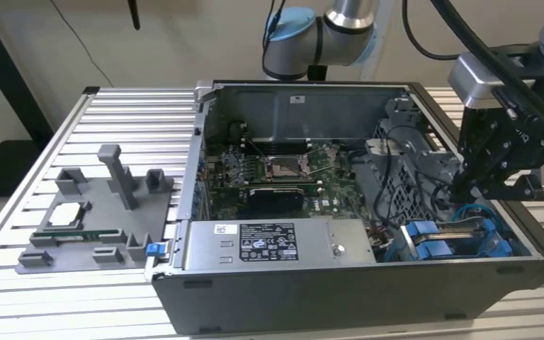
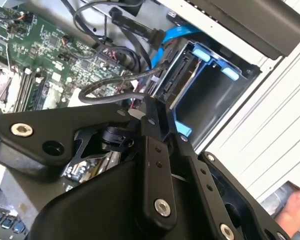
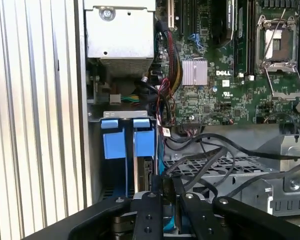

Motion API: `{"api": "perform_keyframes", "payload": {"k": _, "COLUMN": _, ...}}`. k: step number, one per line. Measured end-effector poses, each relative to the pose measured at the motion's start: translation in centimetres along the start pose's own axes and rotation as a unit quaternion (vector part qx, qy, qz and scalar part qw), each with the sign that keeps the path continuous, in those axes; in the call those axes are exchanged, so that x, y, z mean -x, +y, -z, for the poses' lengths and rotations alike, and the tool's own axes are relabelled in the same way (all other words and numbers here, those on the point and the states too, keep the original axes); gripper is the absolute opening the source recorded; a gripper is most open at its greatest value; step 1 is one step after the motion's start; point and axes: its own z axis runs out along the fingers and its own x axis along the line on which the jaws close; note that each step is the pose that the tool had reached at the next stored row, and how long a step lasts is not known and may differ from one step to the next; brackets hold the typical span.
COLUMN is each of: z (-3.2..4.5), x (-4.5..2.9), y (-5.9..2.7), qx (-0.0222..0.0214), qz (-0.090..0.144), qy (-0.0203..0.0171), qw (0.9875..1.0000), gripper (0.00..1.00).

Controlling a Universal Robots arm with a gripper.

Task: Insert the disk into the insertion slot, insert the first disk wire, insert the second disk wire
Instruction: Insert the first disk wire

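— Where is the flat silver-grey disk in its bright blue plastic frame point(image 2: 176, 75) sitting?

— It is standing on edge inside the narrow dark grey metal insertion slot with the bright blue tabs point(image 2: 227, 102), lying against the slot wall on the motherboard side. In the second wrist view it is showing its black connector end; its label is facing away.

— And what is the tool doing?

— The black two-fingered tool point(image 2: 157, 114) is hanging right at that connector end. Its fingers are standing almost together, pinching the plug end of a black sleeved wire point(image 2: 110, 95) that is curving away over the board.

— Is the plug sitting in the disk?

— It is lying just beside the connector edge. I cannot tell whether it is seated.

— Anything else around the slot?

— A bright blue flat cable point(image 2: 171, 36) is running in towards the far end of the disk's edge, and more black wires are looping near it.

— And further out?

— The green motherboard point(image 3: 215, 95) is lying beside the slot. In the exterior view, the grey power-supply box with a white sticker point(image 1: 272, 244) is sitting just to the slot's left, along the same wall. The open dark grey computer case point(image 1: 348, 297) is resting on the ribbed aluminium worktop point(image 1: 121, 113), with the slot in its corner at the exterior view's right. A grey plastic fixture tray point(image 1: 74, 212) is lying just beside the case at the exterior view's left.
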Motion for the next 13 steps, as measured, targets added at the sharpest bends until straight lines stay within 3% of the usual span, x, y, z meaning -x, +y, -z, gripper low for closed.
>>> {"api": "perform_keyframes", "payload": {"k": 3, "z": -0.25, "x": -0.02, "y": -0.49, "qx": -0.0001, "qz": 0.0, "qy": 0.0013, "qw": 1.0, "gripper": 0.0}}
{"api": "perform_keyframes", "payload": {"k": 13, "z": -1.53, "x": -0.09, "y": -1.99, "qx": -0.0012, "qz": 0.001, "qy": 0.0135, "qw": 0.9999, "gripper": 0.0}}
